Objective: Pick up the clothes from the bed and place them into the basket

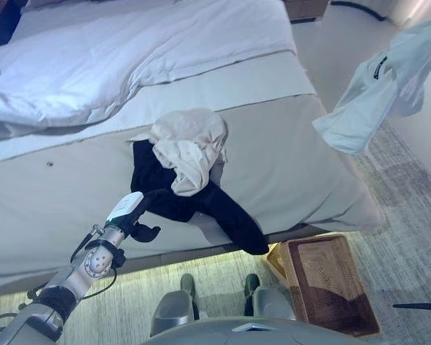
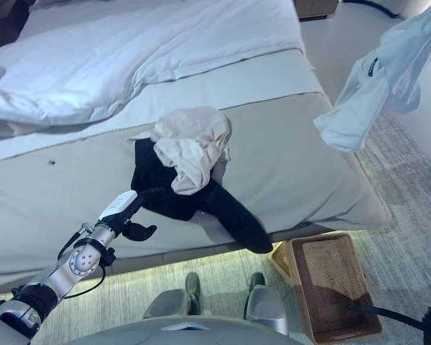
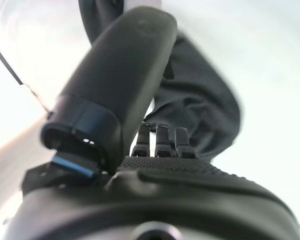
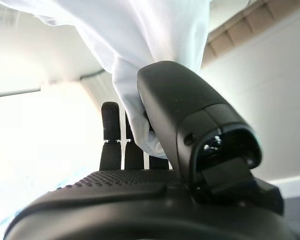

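A cream garment (image 1: 190, 147) lies on top of a black garment (image 1: 226, 208) at the near edge of the bed (image 1: 294, 158); one black end hangs over the side. My left hand (image 1: 131, 213) is at the black garment's left edge, fingers (image 3: 162, 142) straight and reaching the dark cloth (image 3: 205, 100), thumb apart. My right hand (image 4: 140, 200) is shut on a white garment (image 4: 140, 45), which hangs in the air at the upper right (image 1: 377, 90), beyond the bed's corner. A brown wicker basket (image 1: 327, 280) stands on the floor below the bed's near right corner.
A rumpled white duvet (image 1: 129, 50) covers the far half of the bed. Grey carpet (image 1: 409, 237) runs along the right of the bed and around the basket. A wooden piece of furniture (image 1: 305, 8) stands past the bed's far end.
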Controlling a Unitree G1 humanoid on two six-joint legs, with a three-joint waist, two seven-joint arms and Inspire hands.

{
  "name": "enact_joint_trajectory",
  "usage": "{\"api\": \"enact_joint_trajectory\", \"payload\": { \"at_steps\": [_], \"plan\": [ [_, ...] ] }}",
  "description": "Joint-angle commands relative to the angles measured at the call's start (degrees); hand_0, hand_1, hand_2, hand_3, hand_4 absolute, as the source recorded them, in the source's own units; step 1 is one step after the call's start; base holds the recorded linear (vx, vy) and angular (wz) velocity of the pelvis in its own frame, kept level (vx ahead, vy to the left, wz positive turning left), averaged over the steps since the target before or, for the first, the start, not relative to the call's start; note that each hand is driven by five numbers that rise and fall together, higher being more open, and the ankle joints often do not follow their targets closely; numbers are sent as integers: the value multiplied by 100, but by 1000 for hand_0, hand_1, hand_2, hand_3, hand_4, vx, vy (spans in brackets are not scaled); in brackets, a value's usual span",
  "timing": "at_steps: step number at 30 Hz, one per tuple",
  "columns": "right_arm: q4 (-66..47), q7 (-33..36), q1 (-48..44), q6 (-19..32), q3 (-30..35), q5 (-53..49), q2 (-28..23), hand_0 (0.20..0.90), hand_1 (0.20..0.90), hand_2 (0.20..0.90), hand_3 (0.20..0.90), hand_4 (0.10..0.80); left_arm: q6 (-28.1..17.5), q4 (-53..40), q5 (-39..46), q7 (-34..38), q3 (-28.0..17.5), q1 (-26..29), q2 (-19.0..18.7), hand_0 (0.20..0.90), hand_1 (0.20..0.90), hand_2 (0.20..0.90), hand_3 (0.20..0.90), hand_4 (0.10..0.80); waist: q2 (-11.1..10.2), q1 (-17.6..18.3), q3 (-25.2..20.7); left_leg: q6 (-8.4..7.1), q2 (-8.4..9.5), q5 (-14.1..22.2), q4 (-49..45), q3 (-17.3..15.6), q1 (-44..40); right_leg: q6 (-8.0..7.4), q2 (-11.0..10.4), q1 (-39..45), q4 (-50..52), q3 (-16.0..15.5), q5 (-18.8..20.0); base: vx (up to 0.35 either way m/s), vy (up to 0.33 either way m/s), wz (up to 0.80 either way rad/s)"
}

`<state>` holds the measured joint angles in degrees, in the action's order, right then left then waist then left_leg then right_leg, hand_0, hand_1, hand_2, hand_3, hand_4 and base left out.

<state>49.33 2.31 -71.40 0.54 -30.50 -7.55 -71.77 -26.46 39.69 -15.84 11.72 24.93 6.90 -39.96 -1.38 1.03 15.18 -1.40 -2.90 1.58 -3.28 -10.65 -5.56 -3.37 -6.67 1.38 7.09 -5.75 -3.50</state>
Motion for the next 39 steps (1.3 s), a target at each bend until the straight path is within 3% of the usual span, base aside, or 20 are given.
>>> {"api": "enact_joint_trajectory", "payload": {
  "at_steps": [1, 6, 14, 17, 20, 22, 23, 24, 25, 27, 31, 39],
  "plan": [
    [-537, 597, 157, 386, 379, -233, -561, 300, 300, 300, 200, 100, -436, 250, 39, 376, -243, 114, -74, 900, 900, 900, 900, 800, -227, 129, -1071, -104, -104, 559, -450, -161, 174, -114, 59, -61, -126, -136, 54, 14, 6, -30],
    [-1107, 827, 900, 391, 1113, -75, -811, 300, 300, 300, 200, 100, -557, 434, 55, 482, -410, 230, 13, 900, 900, 900, 900, 800, -178, 438, -1193, -117, -95, 390, 60, -275, -30, -238, 155, -86, -408, 154, 280, 11, 0, -27],
    [-1918, 541, 3121, 272, 3200, -71, -874, 300, 300, 300, 200, 100, -737, 458, -80, 672, -702, 281, 52, 900, 900, 900, 900, 800, -101, 891, -1204, -60, -67, 432, 111, -463, -60, -271, 287, -317, -345, 551, 318, -4, 9, -26],
    [-2225, 300, 4501, 273, 4302, -123, -661, 300, 300, 300, 200, 100, -777, 433, 219, 640, -870, 321, 143, 900, 900, 900, 900, 800, -147, 1009, -1120, 83, 124, 840, -547, -134, 121, -193, 357, -424, -8, 931, 187, 8, 45, -25],
    [-2392, 210, 5174, 245, 4790, -227, -378, 300, 300, 300, 200, 100, -707, 304, 418, 574, -1056, 320, 212, 900, 900, 900, 900, 800, -226, 970, -1010, 193, 331, 1016, -838, 198, 274, -184, 357, -565, 148, 1187, 223, 5, 20, -41],
    [-2507, 167, 5649, 262, 5125, -238, 21, 300, 300, 300, 200, 100, -552, 226, 457, 463, -1179, 388, 261, 900, 900, 900, 900, 800, -294, 1017, -908, 190, 346, 1034, -810, 109, 236, -359, 202, -783, -21, 1092, 659, -69, -46, -53],
    [-2522, 189, 5719, 278, 5123, -231, 210, 300, 300, 300, 200, 100, -522, 187, 403, 496, -1186, 419, 239, 900, 900, 900, 900, 800, -301, 1005, -837, 200, 334, 1020, -708, 65, 169, -454, 157, -966, 16, 960, 852, -170, -41, -58],
    [-2508, 221, 5648, 284, 5007, -235, 360, 300, 300, 300, 200, 100, -459, 120, 370, 583, -1173, 418, 199, 900, 900, 900, 900, 800, -288, 934, -765, 225, 283, 973, -609, -77, 130, -515, 132, -1139, 310, 630, 919, -284, -20, -66],
    [-2421, 180, 5442, 299, 4810, -276, 443, 300, 300, 300, 200, 100, -396, 10, 326, 717, -1261, 329, 169, 900, 900, 900, 900, 800, -216, 757, -696, 262, 148, 924, -581, -351, 135, -482, 132, -1182, 850, 126, 639, -321, -5, -74],
    [-2316, 245, 5198, 333, 4564, -329, 587, 300, 300, 300, 200, 100, -338, -189, 304, 796, -1457, 223, 124, 900, 900, 900, 900, 800, -180, 525, -715, 278, 18, 837, -717, -620, 327, -271, 137, -891, 829, -248, 136, -269, -56, -109],
    [-2000, 370, 5155, 440, 4321, -420, 887, 300, 300, 300, 200, 100, -382, 1, 647, 684, -1503, 353, 173, 900, 900, 900, 900, 800, -252, 411, -817, 101, 7, 658, -690, -563, 462, -232, 72, -534, 51, -260, 315, -69, -75, -68],
    [-1715, 25, 4981, 337, 3815, -303, 1224, 300, 300, 300, 200, 100, -251, 74, 372, 797, -1429, 359, 419, 900, 900, 900, 900, 800, -135, 412, -940, 40, 93, 444, 3, -528, 127, -187, 233, -324, -218, -249, 251, -46, -32, 3]
  ]
}}
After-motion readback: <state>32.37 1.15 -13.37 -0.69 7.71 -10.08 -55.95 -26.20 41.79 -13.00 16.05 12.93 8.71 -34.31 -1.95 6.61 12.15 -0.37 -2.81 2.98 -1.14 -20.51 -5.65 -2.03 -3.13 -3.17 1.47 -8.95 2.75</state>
